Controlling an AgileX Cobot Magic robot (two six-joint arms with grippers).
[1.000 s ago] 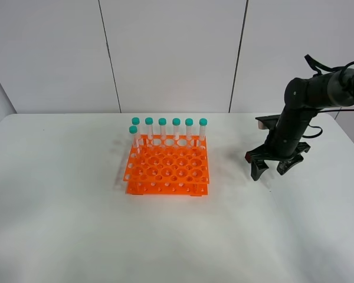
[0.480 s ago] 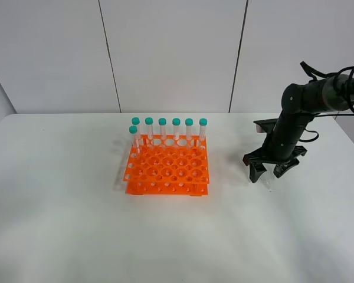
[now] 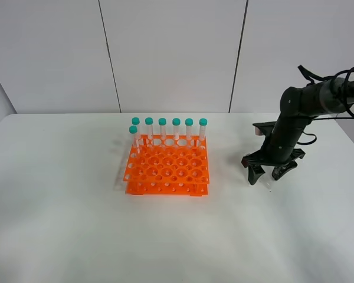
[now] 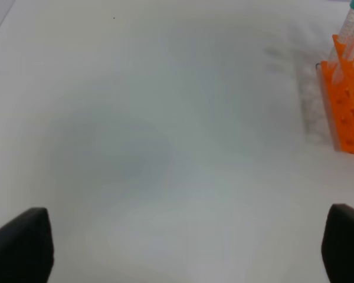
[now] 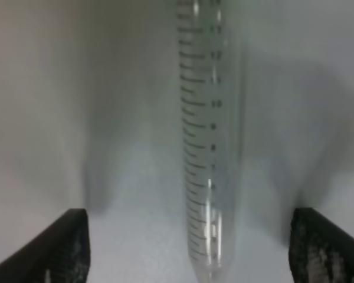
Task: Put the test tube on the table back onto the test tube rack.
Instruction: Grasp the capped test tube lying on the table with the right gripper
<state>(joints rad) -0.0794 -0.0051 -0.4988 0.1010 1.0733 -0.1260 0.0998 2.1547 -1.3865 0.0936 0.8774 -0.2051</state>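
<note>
White table fills most of my high view, with a pale panelled wall behind it. Near the middle stands the orange test tube rack, and I count seven teal-capped tubes upright in it: six along its far row and one more in the next row, at the left end.

Well to the right of the rack, I see the right gripper low over the table, pointing down. The test tube lies flat on the table directly under it. From the high camera I make out only a short clear stretch of it poking out toward the near edge. On the right wrist camera its graduation marks run up the middle of the picture, and its narrowed end lies level with the fingers. Those fingers stand spread on either side of the tube, with bare table showing between each one and the plastic, so nothing is gripped. I cannot see the cap from either camera.

The left gripper shows only on its own wrist camera. Its fingers are spread wide over bare table, holding nothing, with a corner of the rack at the edge of that picture.
</note>
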